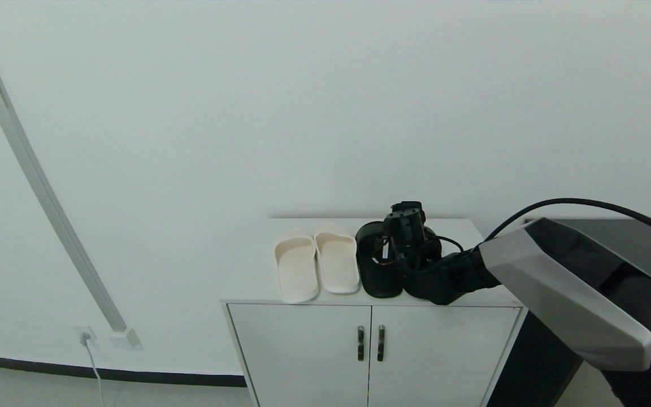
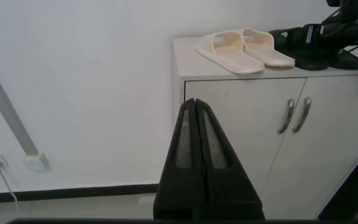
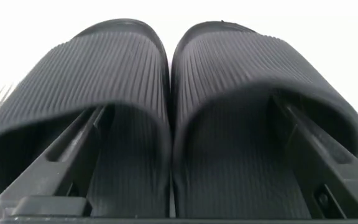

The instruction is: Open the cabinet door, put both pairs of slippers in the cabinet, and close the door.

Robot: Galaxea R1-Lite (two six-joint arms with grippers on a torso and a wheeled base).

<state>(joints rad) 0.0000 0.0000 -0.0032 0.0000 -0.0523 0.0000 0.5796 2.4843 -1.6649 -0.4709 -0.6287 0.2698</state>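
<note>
Atop a closed white cabinet (image 1: 303,350), the right claw (image 3: 188,107) sits spread inside the black slippers (image 1: 373,277); an uneven pinch could drop one; left claw (image 2: 196,124) closed, empty.

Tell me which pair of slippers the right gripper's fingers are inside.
The black pair, rightmost on the cabinet top: the right gripper has one finger under each strap. The cream pair beside it is untouched.

Left slipper pair (image 1: 316,265) beside right slipper pair (image 1: 379,277), atop cabinet (image 1: 303,350)
</note>
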